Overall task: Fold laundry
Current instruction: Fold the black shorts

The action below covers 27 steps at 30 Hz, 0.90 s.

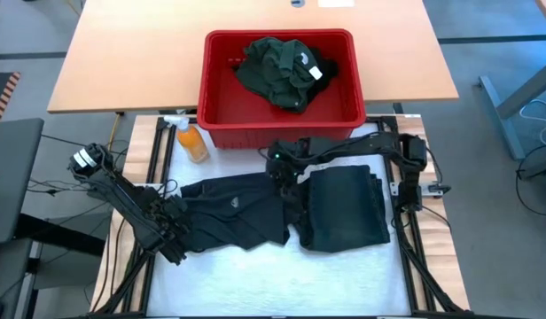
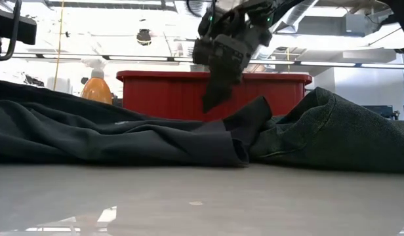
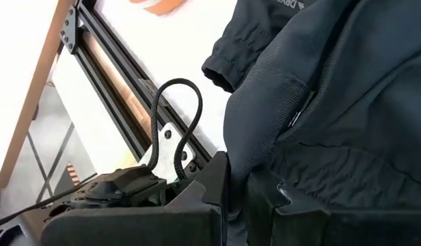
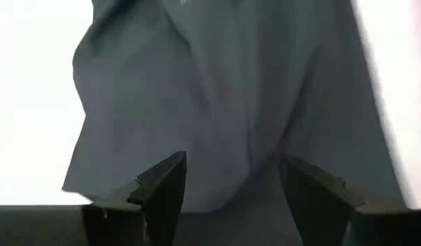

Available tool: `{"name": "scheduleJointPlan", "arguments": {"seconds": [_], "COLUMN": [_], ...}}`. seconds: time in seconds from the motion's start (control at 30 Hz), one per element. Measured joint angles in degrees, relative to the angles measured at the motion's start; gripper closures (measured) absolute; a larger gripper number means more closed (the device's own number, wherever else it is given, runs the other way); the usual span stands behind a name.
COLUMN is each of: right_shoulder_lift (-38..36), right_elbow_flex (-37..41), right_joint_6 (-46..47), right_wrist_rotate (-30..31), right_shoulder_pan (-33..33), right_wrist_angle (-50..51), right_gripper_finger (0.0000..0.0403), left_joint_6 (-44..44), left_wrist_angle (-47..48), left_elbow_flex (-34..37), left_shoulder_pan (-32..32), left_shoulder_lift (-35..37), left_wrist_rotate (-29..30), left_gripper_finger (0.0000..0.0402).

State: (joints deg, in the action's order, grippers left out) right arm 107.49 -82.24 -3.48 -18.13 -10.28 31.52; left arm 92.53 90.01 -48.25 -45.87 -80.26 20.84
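On the white table top [image 1: 255, 275], between our two arms, lies a black jacket [image 1: 233, 208] spread flat, and just to its right sits a folded dark garment [image 1: 348, 208]. Our left gripper [image 3: 241, 198] is clamped on the jacket's left edge; the left wrist view shows a ridge of cloth pinched between its fingers [image 3: 210, 184]. Our right gripper [image 4: 231, 181] hangs above the jacket's right end with its fingers [image 4: 163, 184] well apart and nothing between them, cloth spread below.

We judge the step in hand to be a fold of the jacket, with the right side free and the left side held. To do it well, we want the right gripper to come down on one clean edge, not a bunched fold, near the sleeve that overlaps the folded garment. We should lift both ends to a level height, carry them across together, and keep the cloth clear of the folded garment, which it could drag out of shape. The fabric looks slippery and soft, so a deep bite seems safer than a fingertip pinch.

At the far edge of the white surface stands a red basket [image 1: 222, 89] holding a crumpled green shirt [image 1: 277, 69] with a white label [image 1: 315, 73]. An orange bottle [image 1: 191, 142] lies just left of the basket. Behind them runs a wooden table [image 1: 122, 62]. Beyond, the low view shows a bright room with ceiling lights; we see no person.
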Motion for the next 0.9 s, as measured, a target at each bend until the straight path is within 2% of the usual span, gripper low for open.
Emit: {"name": "scheduleJointPlan", "arguments": {"seconds": [0.1,0.33,0.4,0.5,0.63,0.67,0.77,0.9], "right_shoulder_lift": [0.3,7.0,8.3,8.8,6.0,5.1,1.1,-6.9], "right_elbow_flex": [-0.1,0.0,0.0,0.0,0.0,0.0,-0.1,-0.2], "right_joint_6": [-2.2,-2.6,-1.7,-1.5,-2.2,-2.7,-0.9,0.4], "right_wrist_rotate": [0.2,0.3,0.3,0.3,0.2,0.1,-0.6,-6.9], "right_shoulder_pan": [0.1,0.1,0.1,0.5,1.9,2.2,3.1,3.3], "right_wrist_angle": [-1.1,-3.8,-5.1,-6.1,-6.4,-5.7,-3.6,5.0], "right_gripper_finger": [0.0139,0.0139,0.015,0.021,0.0359,0.0378,0.0379,0.0384], "left_joint_6": [0.0,0.1,0.1,0.1,-0.1,-0.6,-2.6,-8.3], "left_wrist_angle": [0.0,0.0,0.0,0.0,0.0,0.0,0.0,0.0], "left_elbow_flex": [0.0,0.0,0.0,0.0,0.0,-0.1,-1.4,-6.2], "left_shoulder_pan": [0.0,0.0,0.0,0.0,0.0,0.0,0.0,-0.3], "left_shoulder_lift": [0.0,0.0,0.0,0.0,0.0,0.0,0.0,0.0], "left_wrist_rotate": [0.0,0.0,0.0,-0.5,-0.7,-0.7,-0.7,1.9], "left_gripper_finger": [0.0391,0.0391,0.0391,0.0391,0.0391,0.0391,0.0391,0.0391]}}
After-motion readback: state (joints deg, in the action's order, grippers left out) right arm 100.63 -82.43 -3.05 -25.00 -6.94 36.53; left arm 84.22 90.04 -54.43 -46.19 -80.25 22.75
